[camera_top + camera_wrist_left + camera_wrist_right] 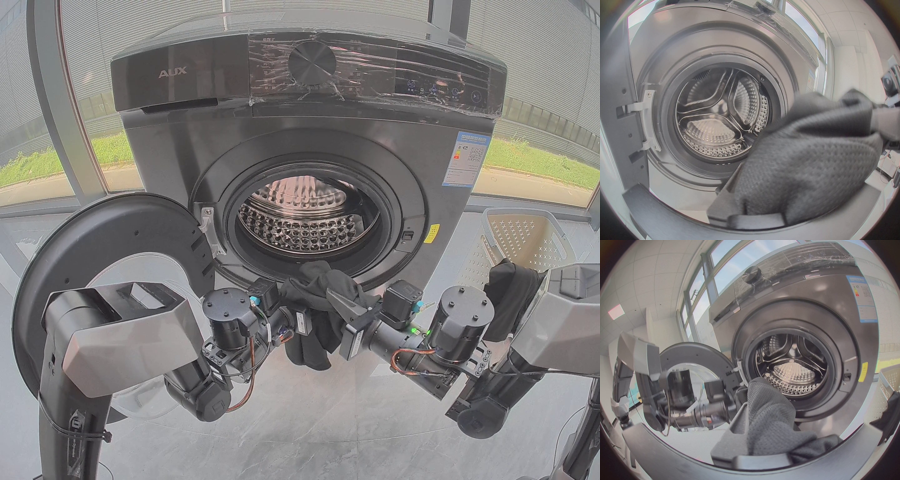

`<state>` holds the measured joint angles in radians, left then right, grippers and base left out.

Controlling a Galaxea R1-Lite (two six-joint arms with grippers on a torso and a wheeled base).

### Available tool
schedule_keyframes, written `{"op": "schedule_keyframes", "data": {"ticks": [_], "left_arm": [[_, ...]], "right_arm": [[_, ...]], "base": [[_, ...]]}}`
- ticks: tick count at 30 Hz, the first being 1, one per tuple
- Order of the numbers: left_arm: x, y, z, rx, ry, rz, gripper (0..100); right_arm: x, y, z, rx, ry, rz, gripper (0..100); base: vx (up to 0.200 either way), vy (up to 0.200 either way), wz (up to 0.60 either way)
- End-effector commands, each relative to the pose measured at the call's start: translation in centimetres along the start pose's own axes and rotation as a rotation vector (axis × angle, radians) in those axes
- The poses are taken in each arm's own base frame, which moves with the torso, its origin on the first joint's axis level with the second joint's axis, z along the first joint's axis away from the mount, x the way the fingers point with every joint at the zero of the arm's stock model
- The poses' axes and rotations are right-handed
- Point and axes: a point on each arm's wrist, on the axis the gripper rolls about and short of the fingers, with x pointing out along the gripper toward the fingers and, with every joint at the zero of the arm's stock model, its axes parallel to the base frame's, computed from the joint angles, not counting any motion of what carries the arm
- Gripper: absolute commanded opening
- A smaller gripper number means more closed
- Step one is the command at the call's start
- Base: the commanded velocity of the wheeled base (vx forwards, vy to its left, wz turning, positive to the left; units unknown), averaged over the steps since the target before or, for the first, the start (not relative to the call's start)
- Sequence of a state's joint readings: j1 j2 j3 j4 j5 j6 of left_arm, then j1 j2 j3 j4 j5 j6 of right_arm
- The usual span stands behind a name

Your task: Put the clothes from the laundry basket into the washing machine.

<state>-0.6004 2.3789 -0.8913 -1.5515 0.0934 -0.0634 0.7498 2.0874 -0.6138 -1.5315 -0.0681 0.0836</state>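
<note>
1. The round dark-grey door with a glass window is swung fully open to the left of the machine. This leaves the mouth of the drum clear for both arms.
2. The left jaws are held low, just in front of the lower lip of the opening. They are judged to be clamped on one end of a black mesh-knit garment, whose cloth is bunched between and over them.
3. The garment is carried in the air between the two arms, just outside the opening and not yet inside. One fold hangs down towards the floor. It is probably held at two ends because it is being passed from the right jaws to the left.
4. Behind the garment stands the dark-grey front-loading washing machine. No clothes can be seen in its perforated steel drum, so the load is judged to have barely begun.
5. The right jaws are set opposite the left ones, near them and a little higher. They too appear to be closed on the garment, with cloth draped across one finger.
6. The off-white perforated plastic laundry basket stands to the right of the machine, within reach of the right arm. A second dark garment is draped over its near rim and has not yet been loaded.
</note>
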Motion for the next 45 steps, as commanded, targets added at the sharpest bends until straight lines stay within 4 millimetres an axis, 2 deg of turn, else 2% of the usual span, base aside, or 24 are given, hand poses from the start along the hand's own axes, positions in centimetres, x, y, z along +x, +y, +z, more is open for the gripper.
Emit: {"op": "schedule_keyframes", "data": {"ticks": [1, 7, 8, 12, 14, 17, 20, 23, 26, 31, 36, 41, 45], "left_arm": [[0.2, 0.2, 1.9, -0.015, -0.057, 0.020, 0], [-0.2, -0.2, 3.1, -0.020, -0.079, 0.008, 0], [-0.2, -0.3, 3.1, -0.020, -0.079, 0.006, 0], [-0.8, -0.6, 4.3, -0.024, -0.097, -0.004, 0], [-1.6, -0.8, 5.3, -0.030, -0.103, -0.016, 0], [-3.4, -0.9, 6.0, -0.021, -0.079, -0.038, 0], [-6.5, -1.2, 7.4, -0.022, -0.056, -0.097, 0], [-9.1, -1.2, 8.4, -0.025, -0.040, -0.107, 0], [-10.6, -0.9, 9.1, -0.023, -0.039, -0.105, 0], [-11.1, -1.0, 9.7, -0.005, -0.054, -0.091, 0], [-11.3, -1.8, 8.8, 0.002, -0.019, -0.094, 0], [-11.1, -1.8, 7.8, 0.007, 0.012, -0.077, 0], [-10.9, -1.9, 7.6, 0.000, 0.019, -0.082, 0]], "right_arm": [[-1.2, -0.3, -1.4, -0.004, 0.072, -0.034, 0], [-1.2, -0.2, -1.4, 0.012, 0.070, -0.030, 0], [-1.2, -0.2, -1.5, 0.012, 0.072, -0.030, 100], [-1.6, 0.4, -1.6, 0.016, 0.083, -0.016, 100], [-2.7, 0.3, -2.4, 0.009, 0.133, -0.018, 100], [-4.2, 0.1, -3.4, 0.004, 0.203, -0.013, 100], [-6.5, -0.2, -4.4, -0.005, 0.294, -0.016, 100], [-7.3, -0.2, -3.9, -0.002, 0.293, -0.013, 100], [-7.6, -0.5, -2.6, -0.002, 0.255, -0.030, 100], [-8.2, -1.6, -1.3, 0.005, 0.215, -0.076, 100], [-8.4, -3.4, -1.3, 0.013, 0.212, -0.141, 100], [-8.5, -4.1, -1.0, 0.017, 0.201, -0.160, 100], [-8.5, -4.4, -1.0, 0.018, 0.201, -0.173, 100]], "base": [[0.000, 0.000, 0.00], [0.000, 0.000, 0.00], [0.000, 0.000, 0.00], [0.000, 0.000, 0.00], [0.000, 0.000, 0.00], [0.000, 0.000, 0.00], [0.000, 0.000, 0.00], [0.000, 0.000, 0.00], [0.000, 0.000, 0.00], [0.000, 0.000, 0.00], [0.000, 0.000, 0.00], [0.000, 0.000, 0.00], [0.200, 0.000, 0.00]]}}
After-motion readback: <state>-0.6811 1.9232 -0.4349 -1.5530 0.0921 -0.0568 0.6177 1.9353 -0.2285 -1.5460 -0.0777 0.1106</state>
